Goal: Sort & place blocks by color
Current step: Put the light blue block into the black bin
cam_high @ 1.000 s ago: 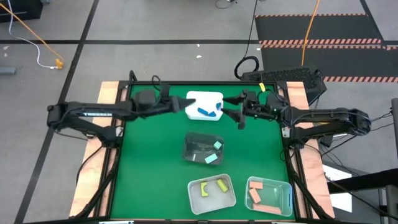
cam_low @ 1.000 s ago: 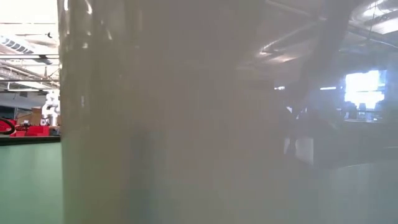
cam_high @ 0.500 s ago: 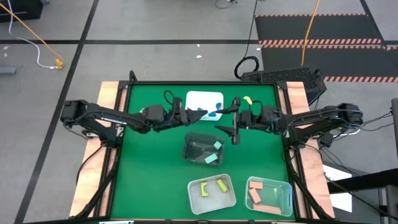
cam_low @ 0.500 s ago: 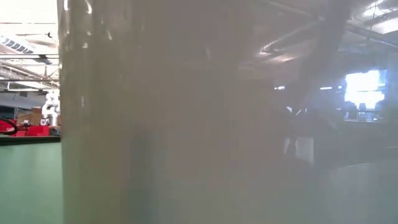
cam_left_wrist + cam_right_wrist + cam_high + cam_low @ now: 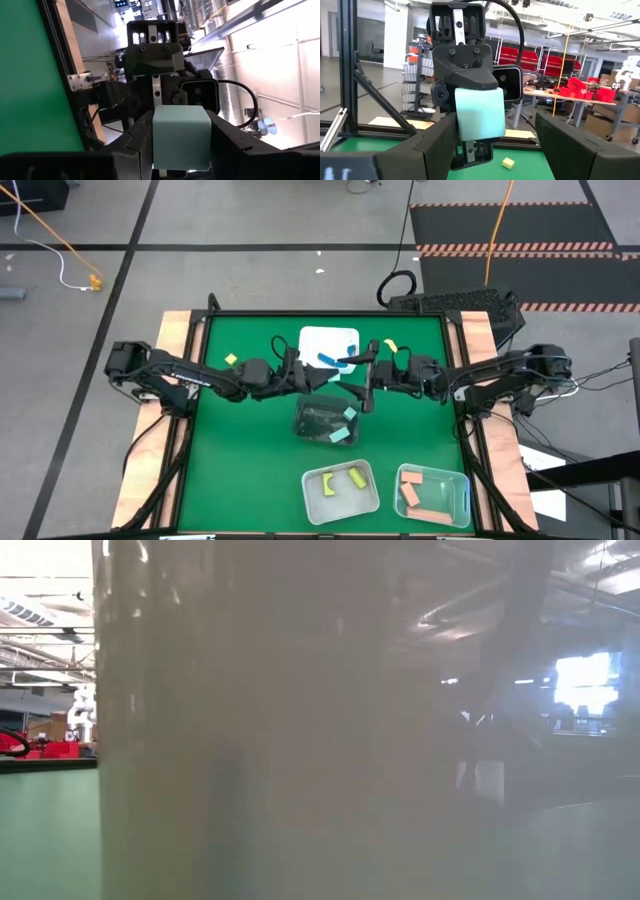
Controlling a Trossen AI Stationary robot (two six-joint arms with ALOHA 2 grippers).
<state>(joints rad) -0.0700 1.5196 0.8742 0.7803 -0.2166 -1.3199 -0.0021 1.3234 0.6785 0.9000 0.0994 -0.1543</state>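
Observation:
A mint green cube sits between the fingers of my left gripper, which is shut on it. The gripper hovers just beyond the far edge of the dark clear tub. My right gripper faces it from the table's right and is open. In the right wrist view its fingers stand on either side of the cube, with a wide gap on one side. Two mint blocks lie in the dark tub. Blue blocks lie in the white tub. My left gripper pinches the mint cube by two opposite side faces between its two fingers. The fingers reach level from the table's left. The cube is lifted clear of the table.
A white tub with yellow blocks and a clear tub with salmon blocks stand at the near edge. Loose yellow blocks lie on the green mat at the left and by the right arm. A pale tub wall fills the low view.
Both grippers have left the far white tub and moved toward the near edge and toward each other. The left went rightward with the mint cube and the right went leftward. They now face each other closely above the dark tub's far edge.

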